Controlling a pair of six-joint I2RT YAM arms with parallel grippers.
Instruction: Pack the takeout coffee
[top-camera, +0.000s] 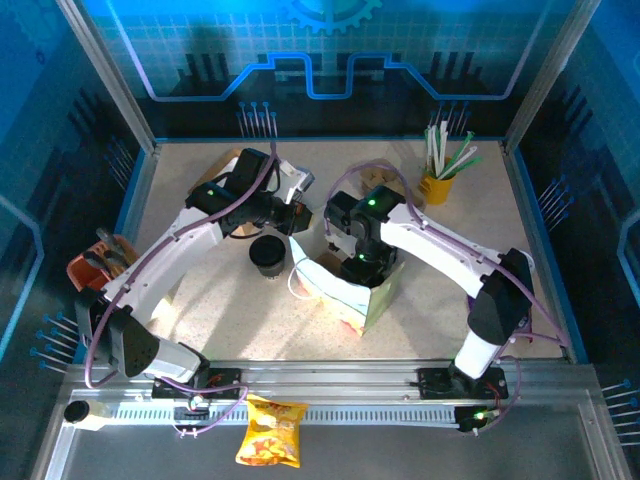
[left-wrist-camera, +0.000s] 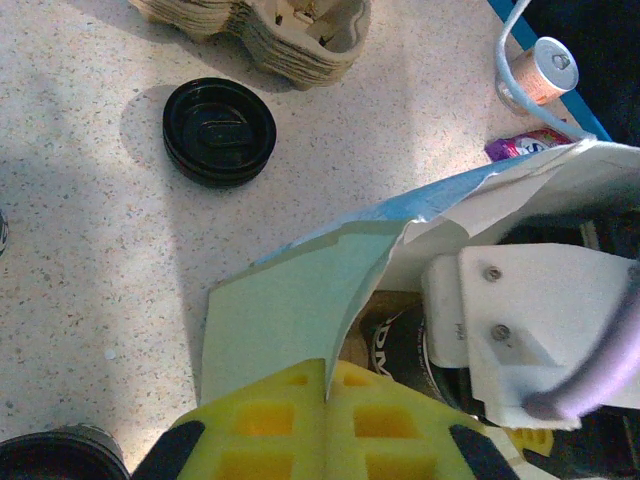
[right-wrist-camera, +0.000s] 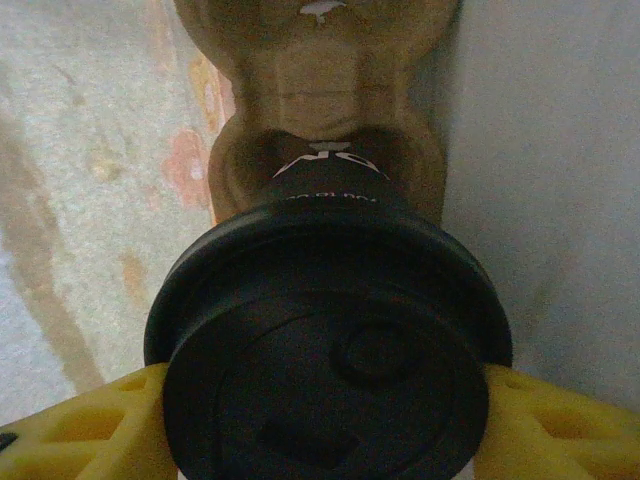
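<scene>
Holding the takeout coffee (right-wrist-camera: 325, 300) between its yellow fingers, my right claw (right-wrist-camera: 320, 425) hangs inside the paper bag (left-wrist-camera: 290, 320), closed on the cup beneath its round black lid. Directly below that claw lies a moulded pulp carrier (right-wrist-camera: 320, 90), brown and fibrous, with a rounded well. My left claw (left-wrist-camera: 325, 415) is pinched shut on the bag's rim, holding the mouth open.

The step, as I judge it, is seating the cup: go straight down, keep it upright, centre it over the well, and let go only once the base is borne. The bag is thin, creased paper, likely to fold inward if the rim grip slackens. The lid is smooth plastic. Ahead and left of my left claw, a single black lid shows against the speckled counter (left-wrist-camera: 90, 250).
</scene>
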